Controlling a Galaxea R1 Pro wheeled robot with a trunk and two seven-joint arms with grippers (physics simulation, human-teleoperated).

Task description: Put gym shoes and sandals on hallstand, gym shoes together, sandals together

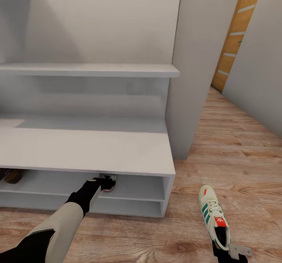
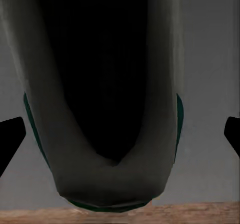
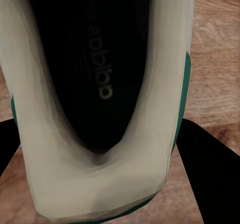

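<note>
One cream gym shoe point(image 1: 109, 182) with a red heel patch lies in the upper tier of the white hallstand point(image 1: 98, 149), heel outward. My left gripper point(image 1: 102, 183) reaches under the top board and is open around that heel. In the left wrist view the fingers point(image 2: 11, 139) stand wide apart, with a gap to the shoe point(image 2: 107, 189) on both sides. The other gym shoe point(image 1: 213, 215), with green stripes, hangs over the corridor floor point(image 1: 243, 165), my right gripper point(image 1: 225, 251) shut on its heel point(image 3: 95, 184). The brown sandals point(image 1: 11, 175) lie in the same tier at far left.
A floating white shelf point(image 1: 90, 70) runs above the hallstand. A grey wall pillar point(image 1: 196, 67) stands right of it. Past the pillar the corridor leads to a wooden door point(image 1: 237, 31). Open floor lies to the right of the rack.
</note>
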